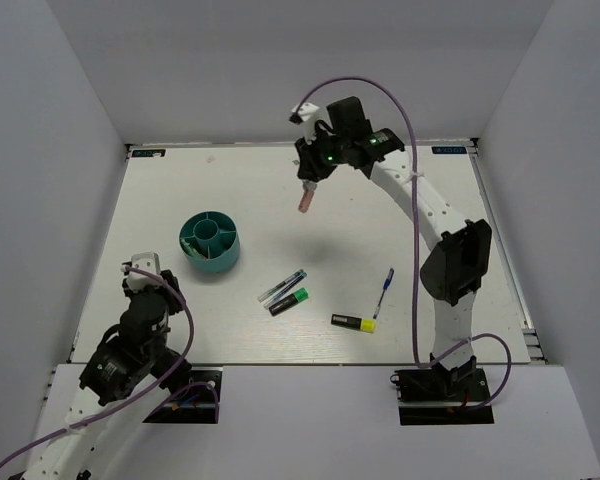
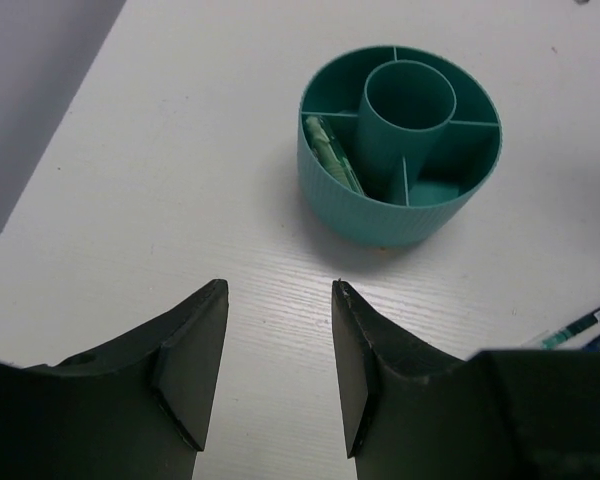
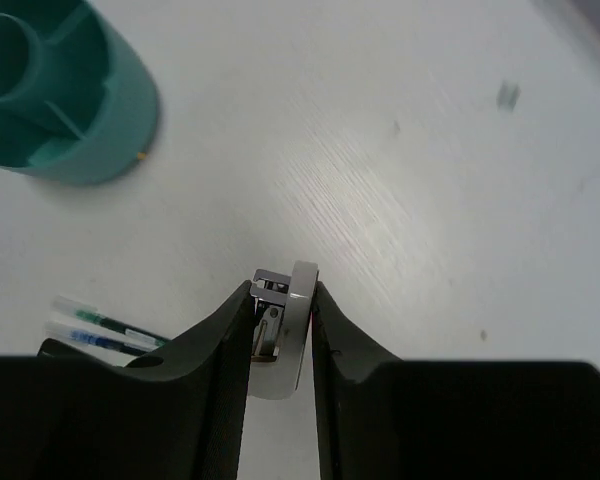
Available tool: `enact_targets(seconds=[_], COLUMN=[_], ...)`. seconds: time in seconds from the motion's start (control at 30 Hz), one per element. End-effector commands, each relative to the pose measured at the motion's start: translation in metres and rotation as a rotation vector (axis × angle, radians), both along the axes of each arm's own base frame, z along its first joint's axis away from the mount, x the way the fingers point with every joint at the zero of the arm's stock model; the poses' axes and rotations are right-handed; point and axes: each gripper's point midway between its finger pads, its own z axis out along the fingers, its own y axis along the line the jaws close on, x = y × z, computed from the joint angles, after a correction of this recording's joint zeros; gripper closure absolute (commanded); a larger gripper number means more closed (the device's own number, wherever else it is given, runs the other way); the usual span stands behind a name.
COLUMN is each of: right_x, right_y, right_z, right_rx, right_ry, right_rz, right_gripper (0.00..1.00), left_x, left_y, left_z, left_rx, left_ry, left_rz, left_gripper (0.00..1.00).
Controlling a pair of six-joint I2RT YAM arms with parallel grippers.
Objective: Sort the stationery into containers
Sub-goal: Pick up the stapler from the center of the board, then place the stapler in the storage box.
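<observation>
Stationery, top view: five pieces lie on the table to the near right of the teal organiser. They are the teal-black pen, a blue-black pen alongside it, the green-black highlighter just beside them, the yellow-black highlighter further right, and the slim blue pen near that. The right gripper is raised over the far middle of the table, well apart from the teal organiser, with the pink-white piece hanging from it. The left gripper sits near-left of the teal organiser; I can't tell its jaw state from this view.

Left wrist view: the left gripper has its jaws wide, with only table surface between them. The teal organiser stands upright ahead, a centre tube with divided compartments around it. A mint-green piece lies in the left compartment. Pen ends show at the right edge.

Right wrist view: the right gripper has its jaws narrow, clamped on the pink-white piece, which looks white with a metal part here. The teal organiser is at top left and the pens at lower left, both on the table.
</observation>
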Motion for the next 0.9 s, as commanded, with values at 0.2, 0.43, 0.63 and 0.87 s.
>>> enact_targets(seconds=[0.2, 0.43, 0.63, 0.87], right_x=[-0.073, -0.109, -0.116, -0.096], right_y=[0.131, 0.207, 0.251, 0.271], right_z=[0.078, 0.089, 0.093, 0.087], right_rx=[0.102, 0.133, 0.181, 0.168], right_ry=[-0.438, -0.619, -0.754, -0.902], right_rz=[0.336, 0.380, 0.347, 0.235], right_gripper=[1.00, 1.00, 1.00, 1.00], left_x=[-0.005, -0.007, -0.008, -0.009], left_y=[0.020, 0.023, 0.024, 0.023], left_z=[0.006, 0.009, 0.011, 0.010], left_rx=[-0.020, -0.034, -0.046, -0.051], left_ry=[-0.064, -0.088, -0.106, -0.108], left_rz=[0.105, 0.118, 0.119, 0.117], left_gripper=[0.44, 0.44, 0.44, 0.44])
